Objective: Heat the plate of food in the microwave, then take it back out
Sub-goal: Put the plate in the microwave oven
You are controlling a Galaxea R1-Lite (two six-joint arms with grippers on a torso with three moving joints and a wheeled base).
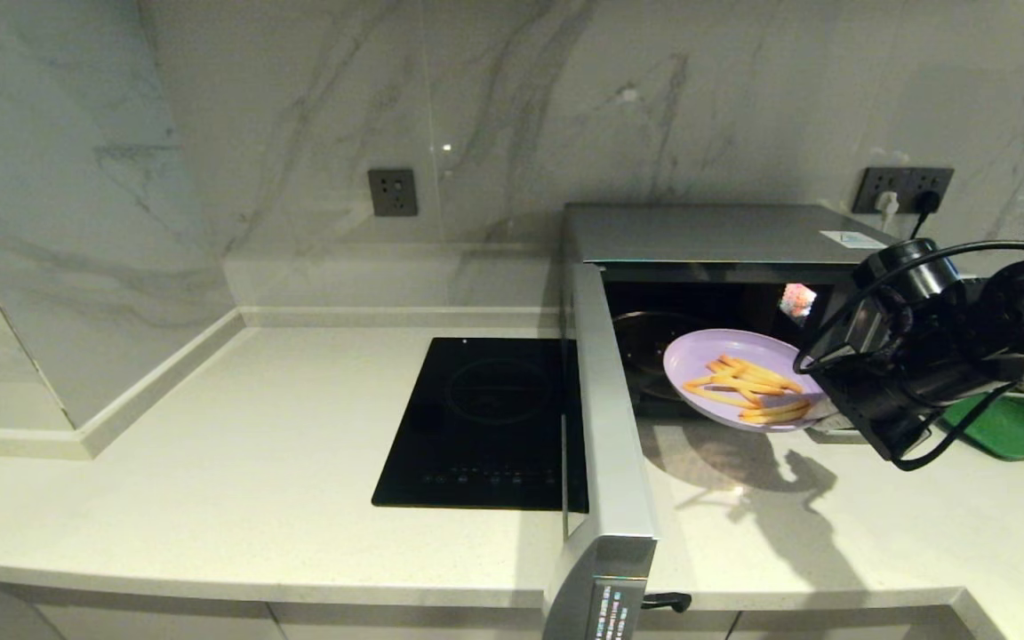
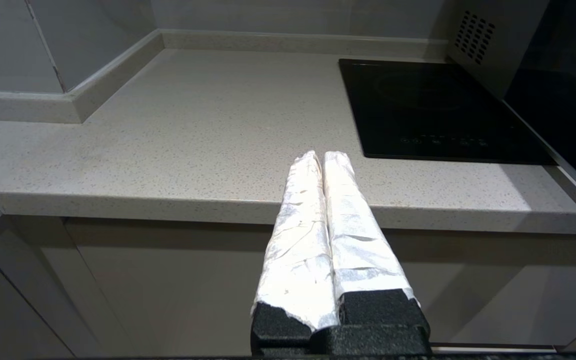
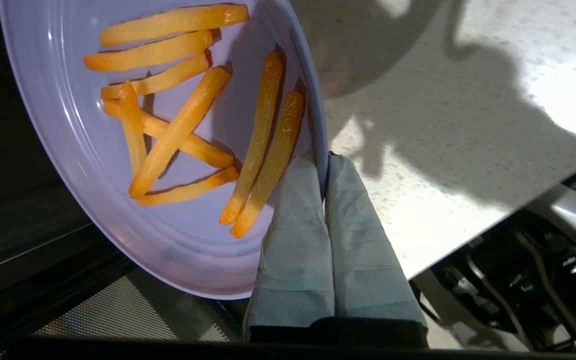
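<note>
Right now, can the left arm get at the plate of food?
Probably not. The left gripper is held shut higher than the counter top, and the open microwave door stands between it and the plate of food, which the right gripper grips by the rim at the microwave opening.

We see a smooth, glossy lilac plate (image 3: 58, 125) that looks like plastic, its fries (image 3: 188, 125) shiny and waxy. The right gripper (image 3: 324, 162) fingers (image 3: 298, 240) are wrapped in matt, creased grey cloth tape; the left gripper (image 2: 322, 156) wears crinkled white tape over rough black foam. The microwave (image 1: 708, 233) is brushed silver metal. The hob (image 1: 485, 422) is glossy black glass. The counter (image 1: 210, 480) is speckled pale stone, the wall (image 1: 299, 107) polished veined marble. The tray (image 1: 1010, 427) looks like matt green plastic.
</note>
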